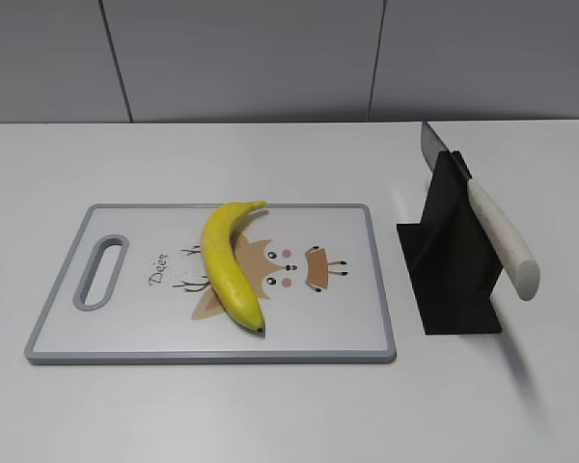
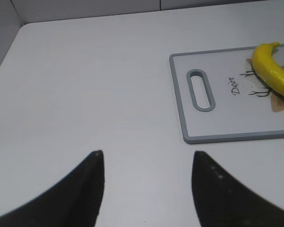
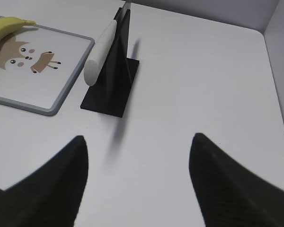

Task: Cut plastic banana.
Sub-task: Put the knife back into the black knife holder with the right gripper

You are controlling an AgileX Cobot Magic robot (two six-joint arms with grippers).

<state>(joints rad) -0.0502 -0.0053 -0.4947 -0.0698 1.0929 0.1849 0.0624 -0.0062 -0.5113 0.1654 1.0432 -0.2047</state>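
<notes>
The plastic banana (image 1: 230,262) is whole, yellow and curved, and lies on a white grey-rimmed cutting board (image 1: 68,289) with a deer picture. It also shows in the left wrist view (image 2: 274,71) and the right wrist view (image 3: 2,35). A knife with a white handle (image 1: 502,236) rests slanted in a black stand (image 1: 449,260), right of the board. My left gripper (image 2: 146,153) is open and empty over bare table, left of the board. My right gripper (image 3: 138,137) is open and empty, near side of the knife stand (image 3: 111,78). Neither gripper shows in the exterior view.
The board has a handle slot (image 1: 101,272) at its left end. The white table (image 1: 289,415) is backed by a grey wall (image 1: 270,58). Walls stand close at the left (image 2: 0,33) and right (image 3: 281,71) table edges.
</notes>
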